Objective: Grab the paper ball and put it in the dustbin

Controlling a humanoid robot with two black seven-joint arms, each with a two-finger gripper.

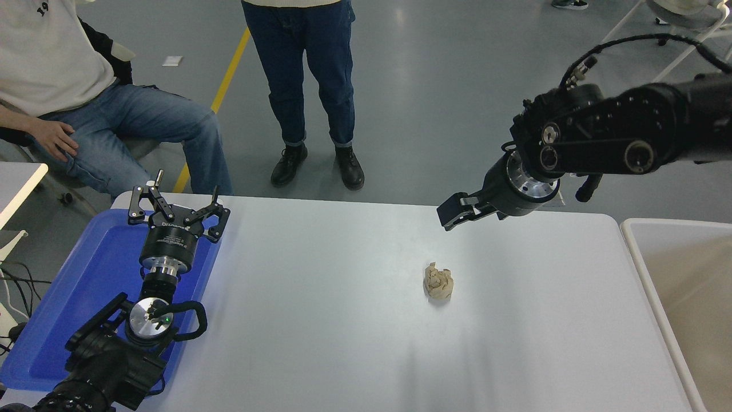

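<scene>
The paper ball (pixel 438 282), a lumpy tan wad, lies on the white table (pixel 320 320) right of centre. My right gripper (pixel 459 213) hovers above the table near its far edge, up and slightly right of the ball, open and holding nothing, well apart from it. The right arm reaches in from the right edge. The dustbin (pixel 636 252), cream with a thick white rim, stands at the table's right end, partly cut off by the picture edge. My left gripper (pixel 178 209) is parked open over the blue tray at the lower left.
A shallow blue tray (pixel 68 297) lies along the table's left side under the left arm. One person sits at the far left (pixel 86 109) and another stands beyond the far edge (pixel 311 86). A second table's corner (pixel 20 183) shows at the left.
</scene>
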